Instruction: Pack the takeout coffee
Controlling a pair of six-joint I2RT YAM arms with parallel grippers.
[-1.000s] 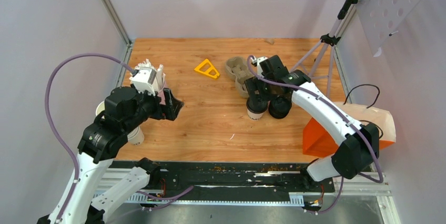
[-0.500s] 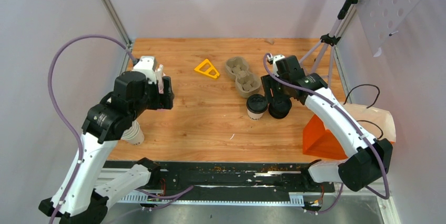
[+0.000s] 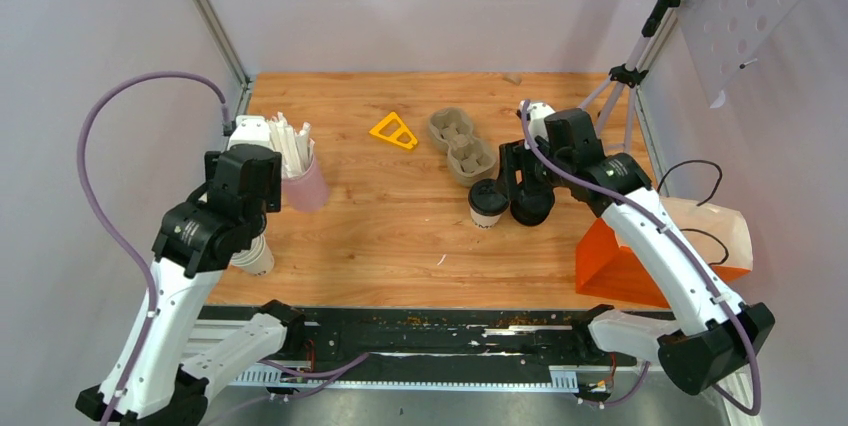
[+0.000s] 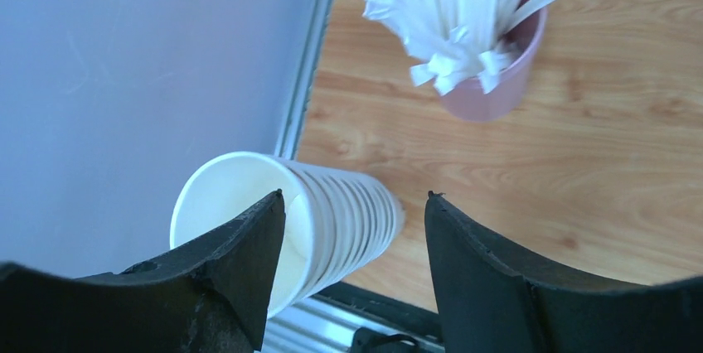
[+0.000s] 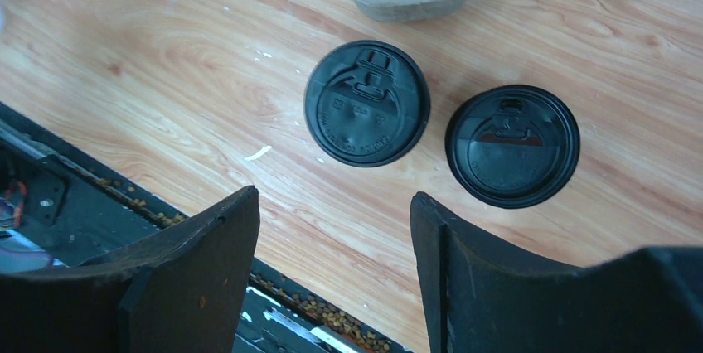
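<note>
**Item:** takeout coffee cup [image 3: 487, 204]. One in view, lidded and upright at mid-table, with black lids lying beside it on its right.

**Handling:** You should expect thin paper walls that dent under a hard squeeze, slick plastic lids, and sloshing weight if it is filled. Take it around the wall, just below the lid rim.

**Right gripper** [image 5: 333, 197]: poised above the cup and lids, pointing down, jaws spread, empty.

**Left gripper** [image 4: 355, 197]: above the stack of lidless cups [image 4: 332, 224], jaws parted, empty.

**Beyond:** pulp carrier [image 3: 462, 144], just behind the cup.
</note>
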